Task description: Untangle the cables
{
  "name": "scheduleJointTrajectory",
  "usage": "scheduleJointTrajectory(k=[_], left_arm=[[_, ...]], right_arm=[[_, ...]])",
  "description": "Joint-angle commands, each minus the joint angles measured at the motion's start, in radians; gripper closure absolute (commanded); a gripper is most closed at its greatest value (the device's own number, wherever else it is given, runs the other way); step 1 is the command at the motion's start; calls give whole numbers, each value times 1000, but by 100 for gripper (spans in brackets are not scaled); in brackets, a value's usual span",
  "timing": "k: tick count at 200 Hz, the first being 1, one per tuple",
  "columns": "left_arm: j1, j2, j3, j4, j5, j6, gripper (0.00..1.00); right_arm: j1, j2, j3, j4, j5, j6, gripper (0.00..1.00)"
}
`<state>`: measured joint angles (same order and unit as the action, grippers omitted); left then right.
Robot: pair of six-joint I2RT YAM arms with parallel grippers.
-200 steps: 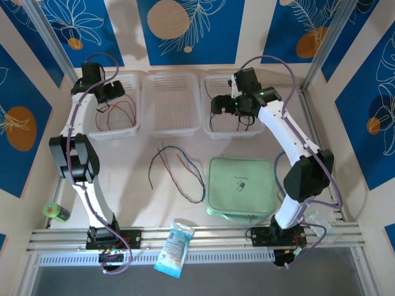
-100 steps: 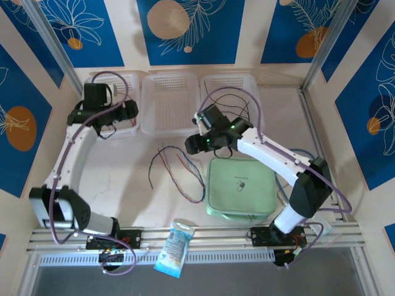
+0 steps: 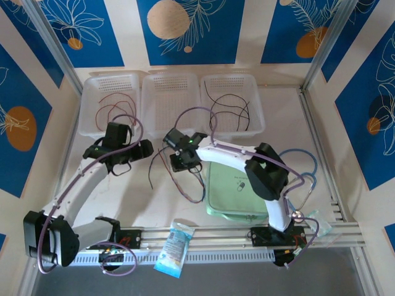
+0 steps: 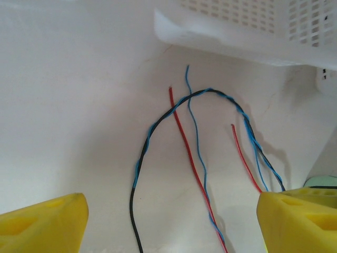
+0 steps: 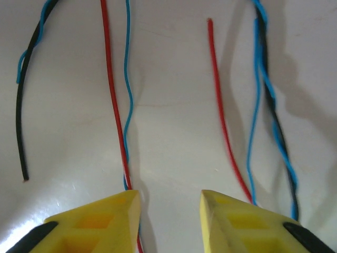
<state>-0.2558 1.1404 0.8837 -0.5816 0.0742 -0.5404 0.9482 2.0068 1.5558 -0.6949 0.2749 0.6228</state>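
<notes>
Cables [image 4: 203, 163]: thin loose tangle on table centre, near side of middle basket [image 3: 170, 86], left of green pouch [image 3: 242, 185]. Black strand [image 5: 19, 126] twisted with blue, two red strands, one separate blue strand beside longer red. More strands lie in left basket [image 3: 92, 126] and right basket [image 3: 256, 123].

Left gripper [image 4: 168, 232]: fingers [image 4: 45, 221] spread wide, empty, left of tangle.

Right gripper [image 5: 169, 203]: fingers [image 5: 105, 219] moderately parted over tangle, nothing pinched; red strand passes under each tip, contact unclear.
</notes>
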Motion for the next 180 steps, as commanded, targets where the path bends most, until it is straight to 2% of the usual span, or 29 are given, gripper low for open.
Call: scheduleJointTrajectory(k=[1, 51, 79, 180], left_arm=[[-2, -41, -41, 29, 4, -51, 17], [23, -87, -140, 70, 4, -107, 19], [79, -110, -204, 121, 70, -146, 21], [136, -134, -226, 103, 108, -133, 21]], right_arm=[[20, 50, 84, -35, 49, 27, 67], [20, 158, 187, -54, 50, 18, 68], [10, 191, 209, -42, 27, 9, 70], [-1, 273, 290, -54, -17, -21, 71]])
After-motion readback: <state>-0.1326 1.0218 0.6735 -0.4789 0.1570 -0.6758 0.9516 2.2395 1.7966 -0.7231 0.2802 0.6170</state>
